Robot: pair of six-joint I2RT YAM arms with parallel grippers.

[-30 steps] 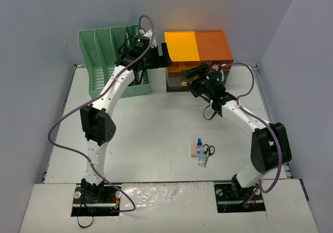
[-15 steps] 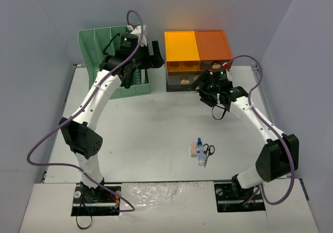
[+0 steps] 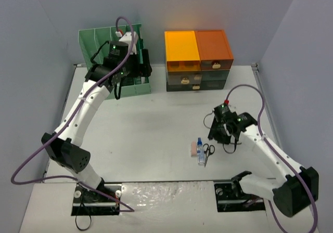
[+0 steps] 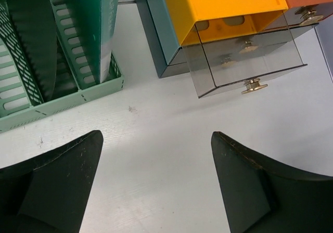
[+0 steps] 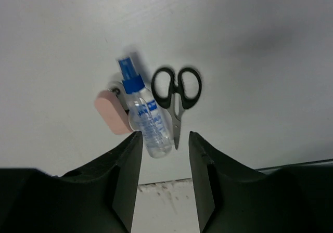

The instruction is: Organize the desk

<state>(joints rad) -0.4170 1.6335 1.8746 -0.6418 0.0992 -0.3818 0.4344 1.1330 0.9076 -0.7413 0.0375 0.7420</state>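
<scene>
The white desk carries a pink eraser, a small clear spray bottle with a blue cap and black-handled scissors, lying side by side near the front. My right gripper hangs just behind them. In the right wrist view it is open but narrow and holds nothing, with the bottle and scissors just ahead of its tips. My left gripper is at the back by the green file rack. Its jaws stand wide open and empty above bare desk.
An orange-and-dark-green drawer cabinet stands at the back centre. In the left wrist view a clear drawer with a brass knob juts out of its front. The file rack sits left of it. Walls enclose the back and sides.
My right arm has pulled back from the drawer cabinet to just behind the bottle and scissors, and its jaws have narrowed. My left arm has shifted a little left and up by the file rack.
</scene>
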